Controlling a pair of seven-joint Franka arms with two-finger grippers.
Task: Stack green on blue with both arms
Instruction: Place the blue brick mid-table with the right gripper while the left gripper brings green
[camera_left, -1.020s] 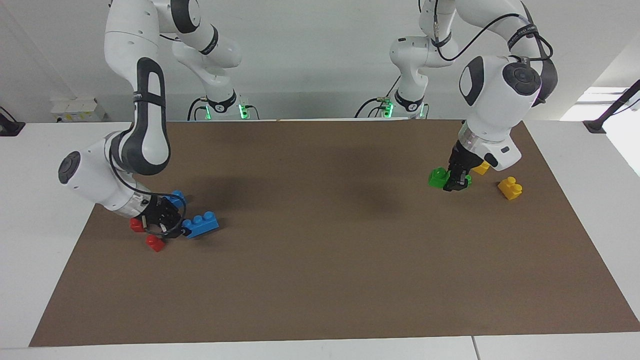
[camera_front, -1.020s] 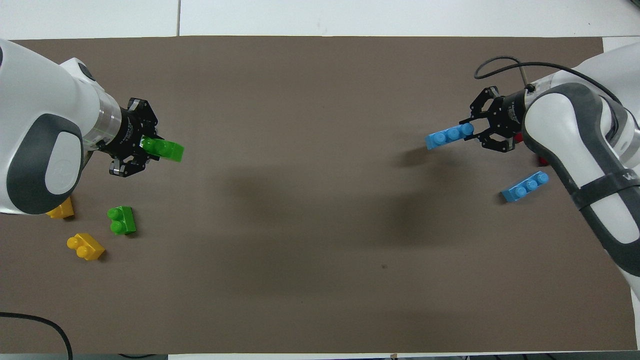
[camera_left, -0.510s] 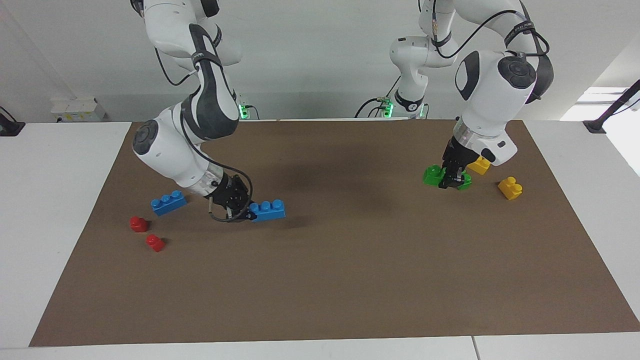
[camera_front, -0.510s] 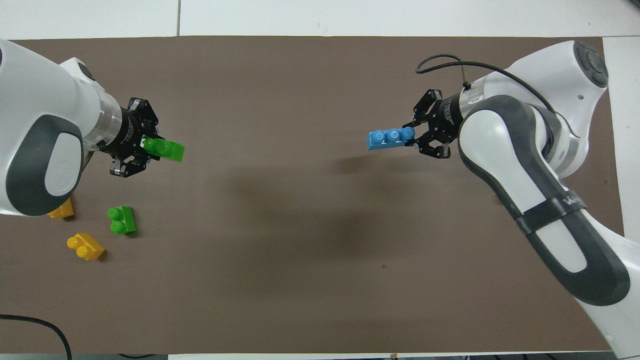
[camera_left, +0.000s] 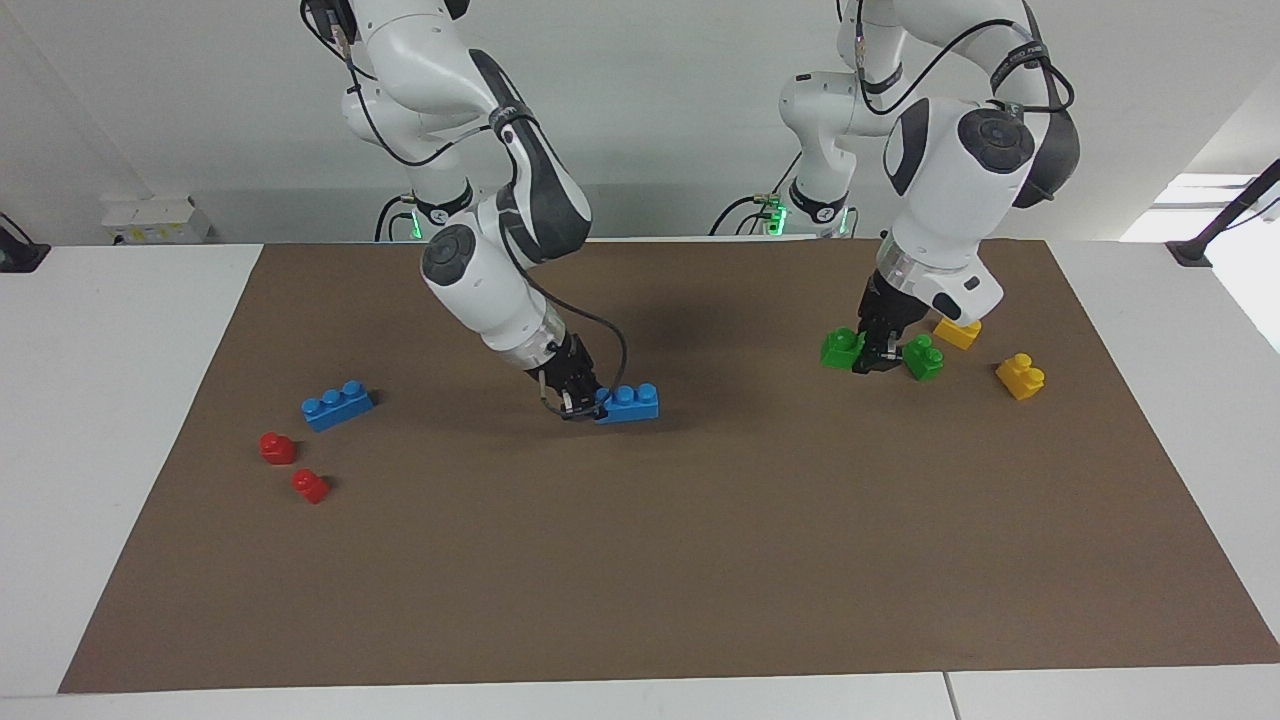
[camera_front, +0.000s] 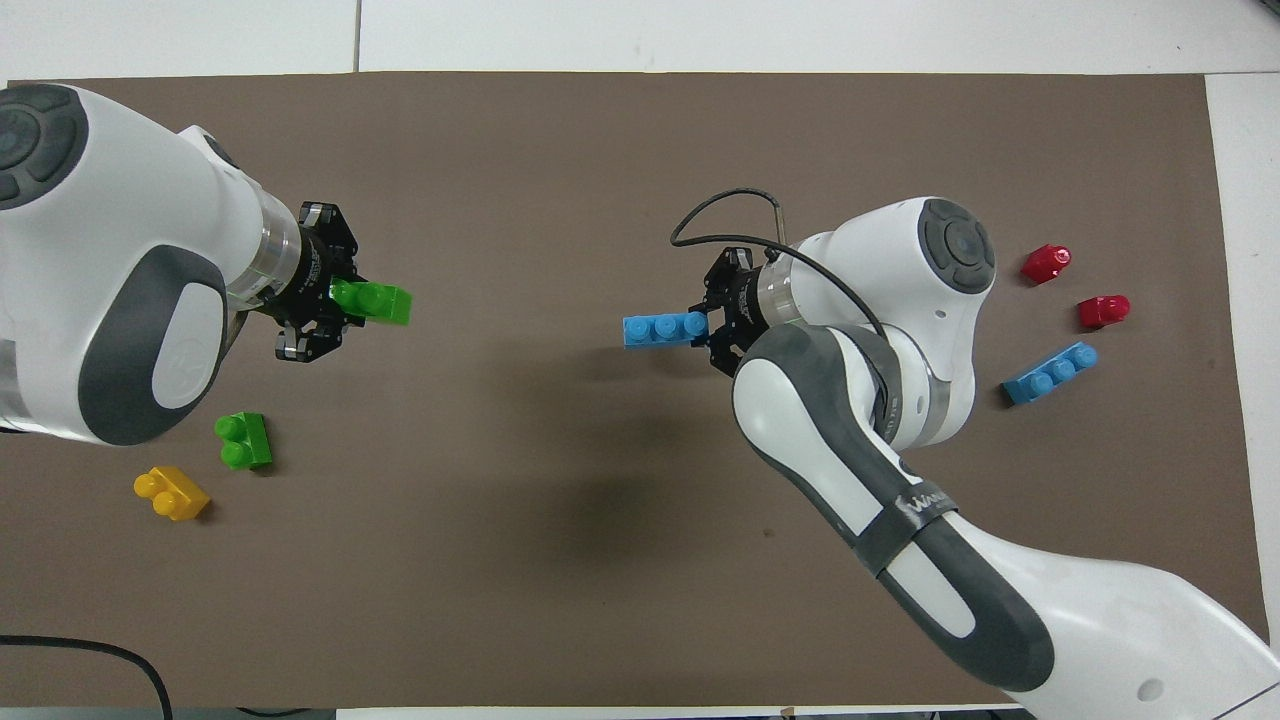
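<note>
My left gripper (camera_left: 868, 355) (camera_front: 335, 300) is shut on one end of a green brick (camera_left: 841, 349) (camera_front: 373, 302) and holds it high over the mat at the left arm's end of the table. A second green brick (camera_left: 922, 357) (camera_front: 243, 441) lies on the mat close by. My right gripper (camera_left: 590, 400) (camera_front: 708, 325) is shut on the end of a long blue brick (camera_left: 628, 403) (camera_front: 663, 329), studs up, low over the middle of the mat. The other blue brick (camera_left: 337, 405) (camera_front: 1049, 372) lies at the right arm's end.
Two red bricks (camera_left: 277, 447) (camera_front: 1046, 263) lie beside the loose blue brick, farther from the robots than it. Two yellow bricks (camera_left: 1020, 376) (camera_front: 172, 492) sit near the loose green one. A brown mat (camera_left: 700, 560) covers the table between the two groups.
The right arm has swung the blue brick from its end of the table to the middle of the mat. The left gripper has carried the green brick a little toward the middle.
</note>
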